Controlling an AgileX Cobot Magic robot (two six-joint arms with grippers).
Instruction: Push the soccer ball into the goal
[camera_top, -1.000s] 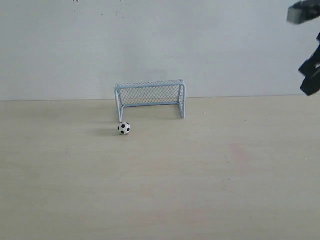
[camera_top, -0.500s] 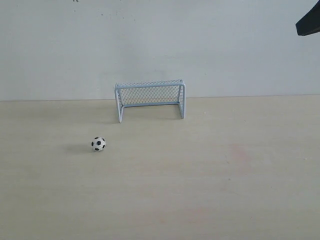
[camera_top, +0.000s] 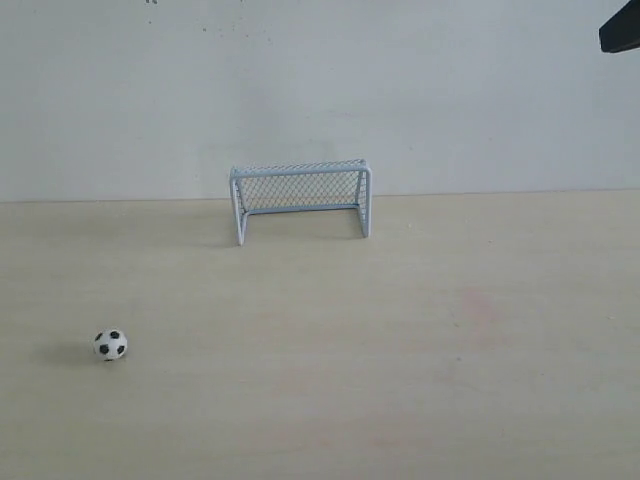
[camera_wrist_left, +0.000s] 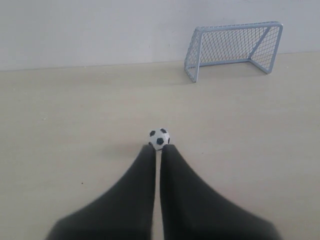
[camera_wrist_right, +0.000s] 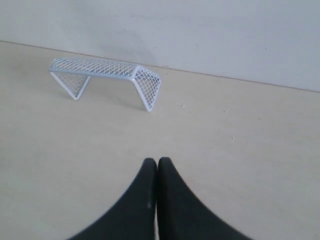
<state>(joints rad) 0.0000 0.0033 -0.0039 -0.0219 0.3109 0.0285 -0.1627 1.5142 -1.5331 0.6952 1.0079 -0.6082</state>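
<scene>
The soccer ball (camera_top: 111, 345), tiny and white with black patches, lies on the pale table at the front left, far from the goal (camera_top: 300, 199). The goal, a white frame with mesh netting, stands at the back centre by the wall. In the left wrist view the ball (camera_wrist_left: 159, 139) shows just past the tips of my left gripper (camera_wrist_left: 157, 148), which is shut with nothing held; the goal (camera_wrist_left: 234, 48) is well beyond. The exterior view shows no gripper near the ball. My right gripper (camera_wrist_right: 157, 161) is shut and empty, with the goal (camera_wrist_right: 107, 75) ahead of it.
A dark piece of the right arm (camera_top: 621, 34) sticks in at the top right corner of the exterior view. A white wall (camera_top: 320, 90) rises right behind the goal. A faint pink stain (camera_top: 478, 303) marks the table right of centre.
The ball has rolled from the goal's left post toward the front left of the table. The right arm has lifted almost out of the exterior view.
</scene>
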